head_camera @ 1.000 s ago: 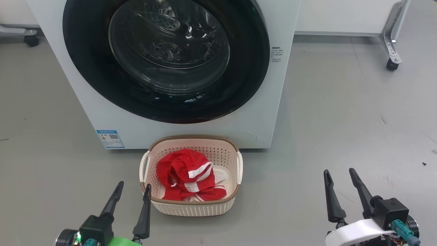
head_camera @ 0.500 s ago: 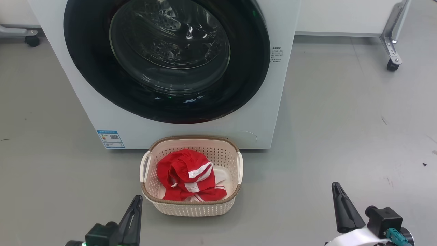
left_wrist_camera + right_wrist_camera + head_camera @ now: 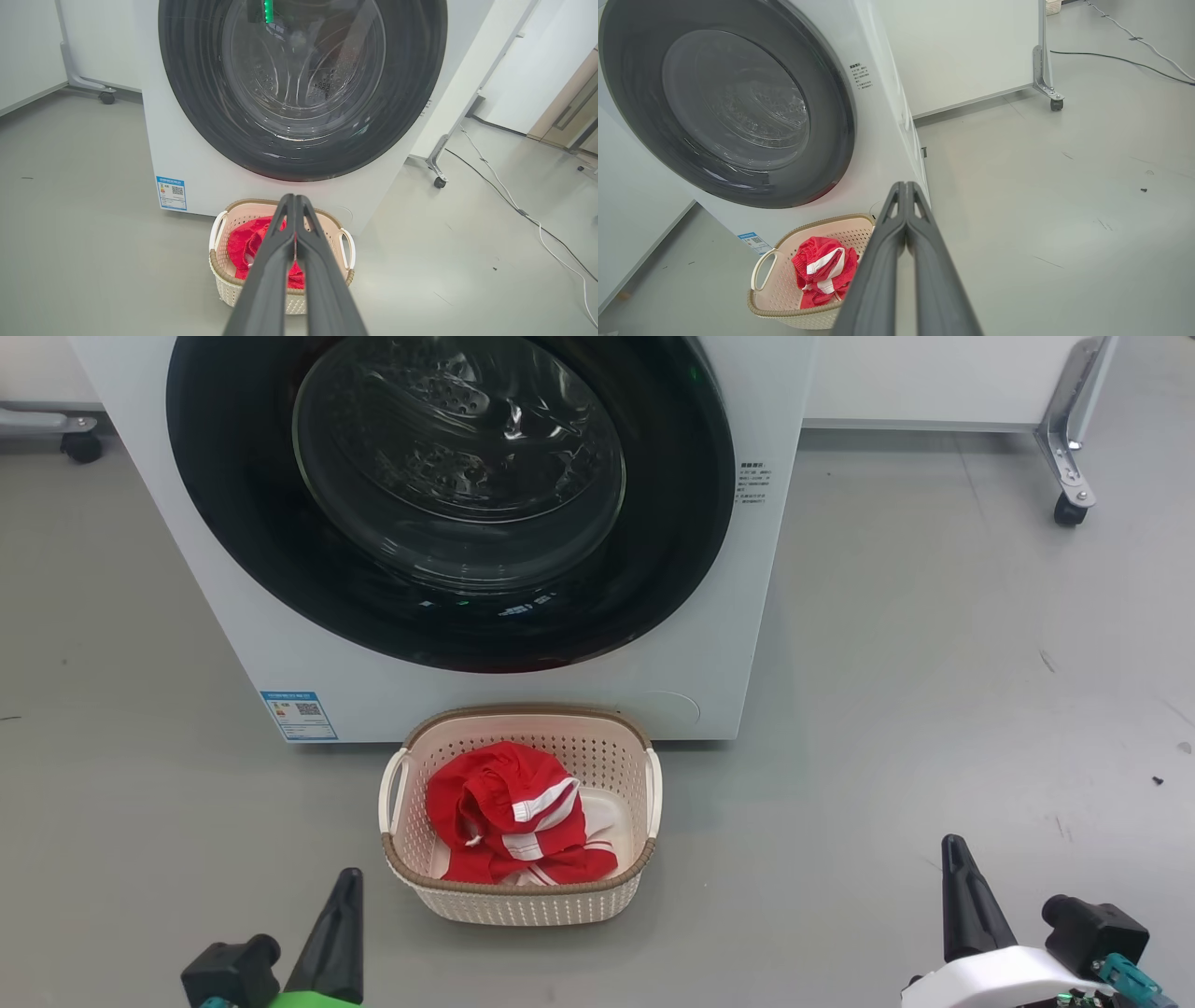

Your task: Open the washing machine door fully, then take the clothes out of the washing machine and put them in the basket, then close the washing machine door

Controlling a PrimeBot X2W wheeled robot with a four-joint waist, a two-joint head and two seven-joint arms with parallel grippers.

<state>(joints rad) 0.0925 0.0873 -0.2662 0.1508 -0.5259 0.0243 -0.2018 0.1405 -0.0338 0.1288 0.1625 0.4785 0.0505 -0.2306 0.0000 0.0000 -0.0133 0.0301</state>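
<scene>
The white washing machine [image 3: 709, 644] stands ahead with its round black-rimmed door [image 3: 448, 495] flat against the front, glass bowl in the middle. On the floor just before it sits the cream basket [image 3: 519, 896], and the red clothes [image 3: 509, 817] with white stripes lie inside it. My left gripper [image 3: 347, 882] is shut at the lower left, a little left of and nearer than the basket, with nothing in it. At the lower right my right gripper [image 3: 954, 849] is shut too, well to the right of the basket. The left wrist view has the door [image 3: 303, 88], basket [image 3: 224, 275] and clothes [image 3: 245, 242].
A pale partition on a castor leg [image 3: 1069, 476] stands behind the machine at the right, and another castor [image 3: 79, 443] at the far left. A cable [image 3: 514, 205] runs over the grey floor right of the machine.
Both grippers went from open to shut and drew back toward the bottom edge of the head view. Basket, clothes and door have stayed put.
</scene>
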